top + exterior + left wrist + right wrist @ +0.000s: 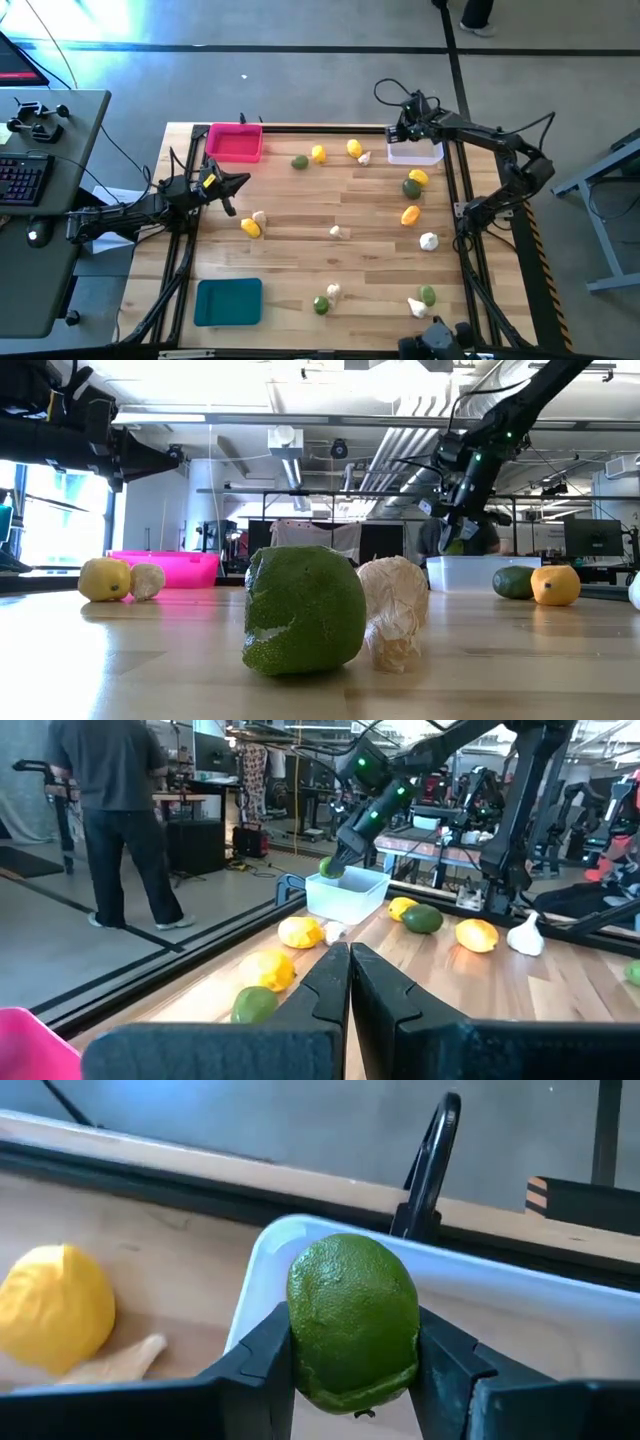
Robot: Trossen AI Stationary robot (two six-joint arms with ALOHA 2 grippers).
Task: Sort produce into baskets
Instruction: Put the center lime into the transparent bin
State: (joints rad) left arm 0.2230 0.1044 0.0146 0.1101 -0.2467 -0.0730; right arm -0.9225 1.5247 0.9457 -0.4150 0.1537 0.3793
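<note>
My right gripper (404,131) hangs over the far left corner of the clear basket (416,153), shut on a green lime (352,1320); the low view also shows the lime (455,545). The pink basket (235,142) stands at the far left and the teal basket (228,302) at the near left. Loose produce lies on the table: yellow lemons (353,148), green limes (300,162) and white garlic bulbs (428,241). My left gripper (236,184) waits shut at the table's left side, off the wood, touching nothing. My right gripper pinches the lime between its two fingers, one on each opposite side (300,1330). The fingers slant downward toward the basket. The lime is lifted clear, over the clear basket's rim (262,1240) at one end.
A lemon (418,177) and a lime (411,187) lie just near of the clear basket. A lemon (250,228) and garlic (259,217) lie close to my left gripper. More pieces (321,306) sit near the front edge. A person (120,810) stands beyond the table.
</note>
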